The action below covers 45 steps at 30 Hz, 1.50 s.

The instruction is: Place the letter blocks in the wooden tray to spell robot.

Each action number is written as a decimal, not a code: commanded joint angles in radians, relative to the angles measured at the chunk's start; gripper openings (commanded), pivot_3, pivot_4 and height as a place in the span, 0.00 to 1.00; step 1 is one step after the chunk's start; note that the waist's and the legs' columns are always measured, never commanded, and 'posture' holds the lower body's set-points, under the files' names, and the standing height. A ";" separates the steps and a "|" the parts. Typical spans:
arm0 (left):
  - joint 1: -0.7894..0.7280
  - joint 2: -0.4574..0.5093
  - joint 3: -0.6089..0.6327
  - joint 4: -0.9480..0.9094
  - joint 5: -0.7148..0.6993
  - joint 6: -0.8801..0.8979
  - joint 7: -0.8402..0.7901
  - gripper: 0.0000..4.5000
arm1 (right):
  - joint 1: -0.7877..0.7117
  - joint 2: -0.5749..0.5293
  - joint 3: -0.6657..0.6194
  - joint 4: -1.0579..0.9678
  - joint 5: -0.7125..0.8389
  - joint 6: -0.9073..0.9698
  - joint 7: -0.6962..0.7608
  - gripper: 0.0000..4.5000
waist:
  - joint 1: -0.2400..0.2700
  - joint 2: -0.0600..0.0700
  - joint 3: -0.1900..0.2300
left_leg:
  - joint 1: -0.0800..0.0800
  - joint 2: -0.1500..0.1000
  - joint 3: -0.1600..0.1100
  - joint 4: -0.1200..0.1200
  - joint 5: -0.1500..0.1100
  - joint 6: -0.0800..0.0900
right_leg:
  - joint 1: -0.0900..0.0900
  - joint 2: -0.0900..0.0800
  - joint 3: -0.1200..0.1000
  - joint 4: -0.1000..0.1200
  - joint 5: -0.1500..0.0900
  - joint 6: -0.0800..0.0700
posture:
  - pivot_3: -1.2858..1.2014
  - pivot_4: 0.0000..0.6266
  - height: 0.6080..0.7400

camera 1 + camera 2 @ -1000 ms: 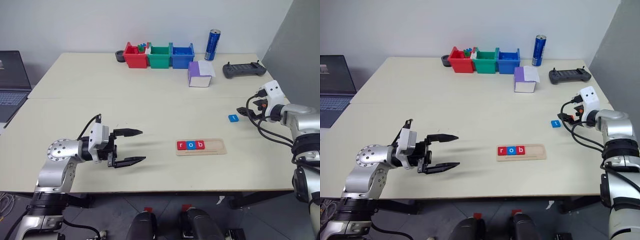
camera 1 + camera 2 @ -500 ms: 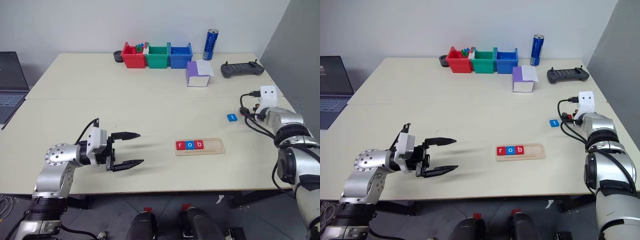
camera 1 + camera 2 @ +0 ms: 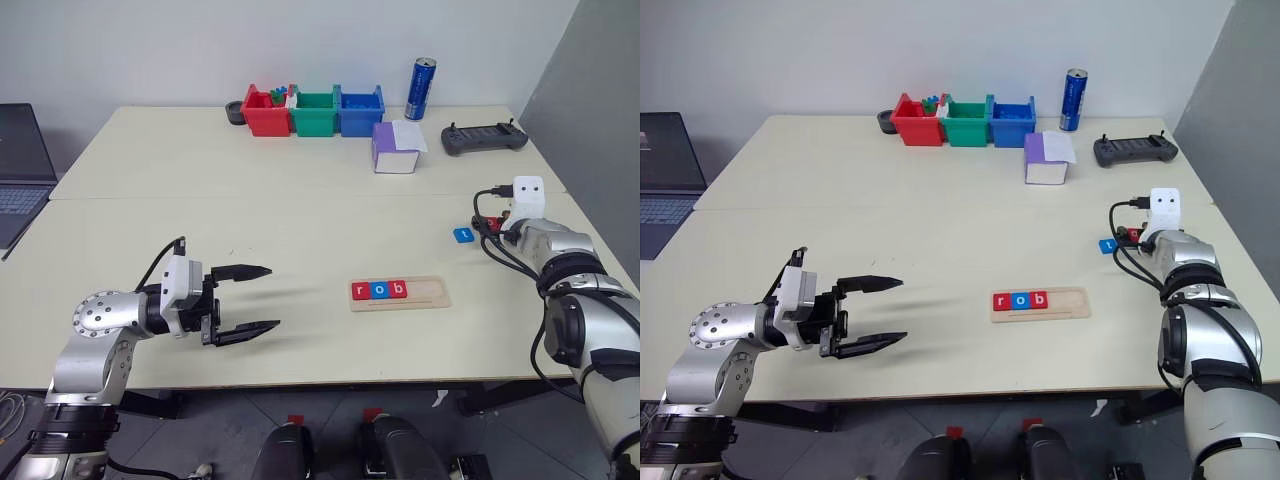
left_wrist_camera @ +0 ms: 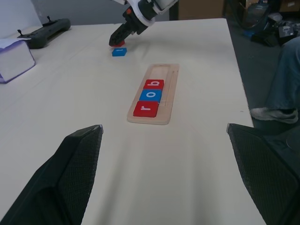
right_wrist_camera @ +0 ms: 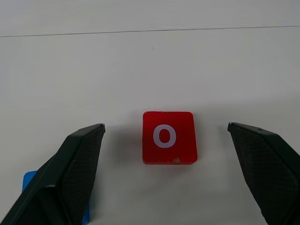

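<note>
I've got my right gripper (image 5: 164,176) straddling the red "o" block (image 5: 168,137), fingers wide open; next, close and carry it to the wooden tray (image 3: 424,293), left gripper (image 3: 258,298) open too.

Bright, even indoor light, nothing blown out

Soft faint shadows sit under the left black two-fingered claw (image 3: 243,300) on the pale cream tabletop (image 3: 300,220); head views stay sharp, while both wrist views go soft on the near fingers.

White "r", "o", "b" on three tray tiles (image 4: 151,97); "o" on loose red tile (image 5: 168,137).
</note>
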 commanded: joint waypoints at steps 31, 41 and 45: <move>-0.028 0.010 -0.001 -0.052 -0.015 0.030 0.020 1.00 | 0.049 -0.044 0.062 -0.258 -0.038 0.101 0.169 0.32 | 0.001 0.000 0.000 | 0.000 0.000 0.000 0.000 0.000 0.000 | 0.000 0.000 0.000 0.000 0.000 0.000 | 0.52 0.24 1.00; -0.139 -0.026 -0.066 0.086 0.002 -0.012 -0.066 1.00 | 0.698 -0.205 -0.084 -1.427 0.233 0.752 0.380 0.32 | 0.028 0.000 0.000 | -0.001 0.000 -0.002 -0.003 -0.001 0.000 | -0.001 0.000 -0.002 -0.003 0.000 0.001 | 0.52 0.24 1.00; -0.166 -0.042 -0.085 0.131 0.009 -0.028 -0.098 1.00 | 0.803 -0.135 -0.140 -1.627 0.285 0.890 0.308 0.32 | 0.015 0.000 0.000 | 0.000 0.001 -0.001 -0.003 -0.001 0.000 | -0.001 0.000 -0.002 -0.002 0.000 0.001 | 0.52 0.24 1.00</move>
